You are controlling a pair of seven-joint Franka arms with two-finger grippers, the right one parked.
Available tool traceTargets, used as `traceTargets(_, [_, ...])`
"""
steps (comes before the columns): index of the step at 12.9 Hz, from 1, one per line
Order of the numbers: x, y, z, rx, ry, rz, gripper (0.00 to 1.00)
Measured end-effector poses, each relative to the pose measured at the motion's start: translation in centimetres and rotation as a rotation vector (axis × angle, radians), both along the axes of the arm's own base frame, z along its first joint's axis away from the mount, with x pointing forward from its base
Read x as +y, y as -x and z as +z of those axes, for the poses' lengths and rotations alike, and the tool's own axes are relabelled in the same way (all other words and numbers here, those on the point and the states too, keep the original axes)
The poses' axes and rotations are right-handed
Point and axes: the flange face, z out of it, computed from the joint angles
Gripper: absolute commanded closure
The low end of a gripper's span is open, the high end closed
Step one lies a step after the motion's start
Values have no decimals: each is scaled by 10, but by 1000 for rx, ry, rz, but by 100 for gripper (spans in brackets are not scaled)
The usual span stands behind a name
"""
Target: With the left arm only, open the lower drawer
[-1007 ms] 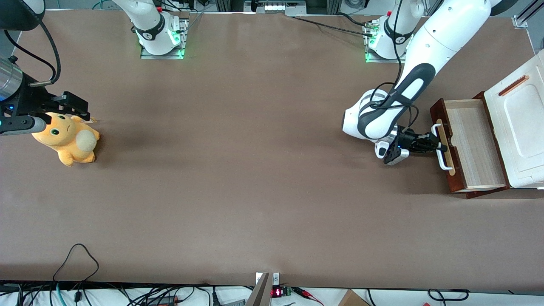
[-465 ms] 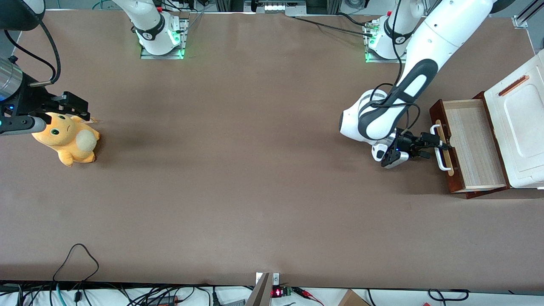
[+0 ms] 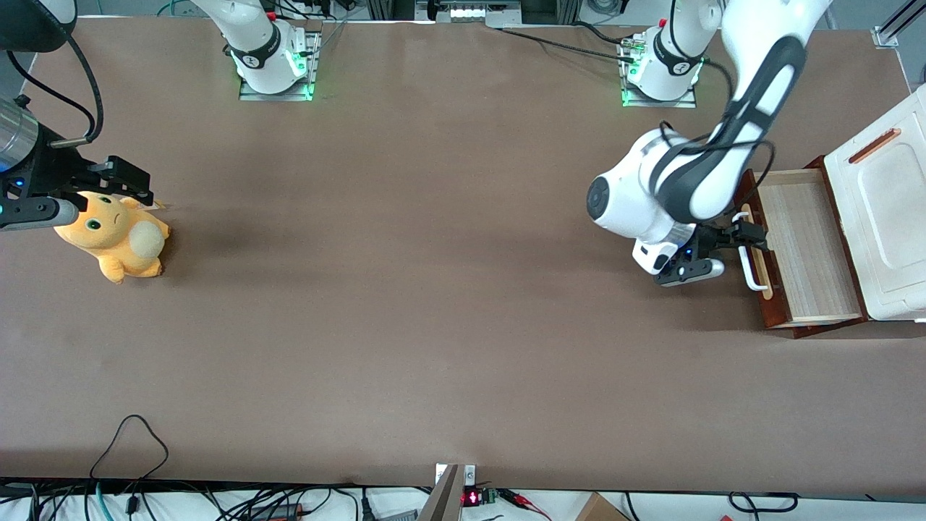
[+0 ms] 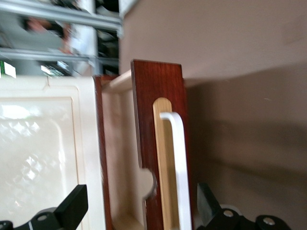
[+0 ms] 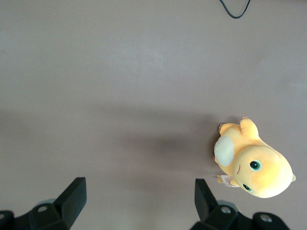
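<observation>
One relation matters: hand (image 3: 732,242) sits just short of white handle (image 3: 752,253) at right of front frame, lower drawer (image 3: 803,246) lying onward from it toward cabinet (image 3: 879,210) at right edge. Handle's long axis runs top-to-bottom in frame, crosswise to pull line. Hand's fingers (image 4: 72,208) spread wide, gripping nothing (handle between them, untouched). Drawer already pulled well out, pale interior exposed; judged near done. Plush toy (image 3: 116,235) far left on surface (image 3: 405,289), irrelevant.

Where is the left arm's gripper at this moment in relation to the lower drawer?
In the front view, the gripper sits open at the white handle of the pulled-out lower drawer, at the working arm's end of the table.
</observation>
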Motion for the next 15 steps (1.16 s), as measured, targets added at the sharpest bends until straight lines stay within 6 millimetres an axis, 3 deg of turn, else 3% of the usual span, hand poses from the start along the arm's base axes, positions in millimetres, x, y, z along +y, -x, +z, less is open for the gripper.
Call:
traceTargets(2, [-3, -3, 52, 14, 163, 81, 0])
traceTargets(4, [9, -7, 107, 20, 355, 152, 0])
traceTargets(8, [67, -5, 187, 5, 710, 223, 0])
traceTargets(12, [120, 0, 221, 11, 906, 169, 0])
traceTargets(15, [127, 2, 228, 24, 944, 122, 0])
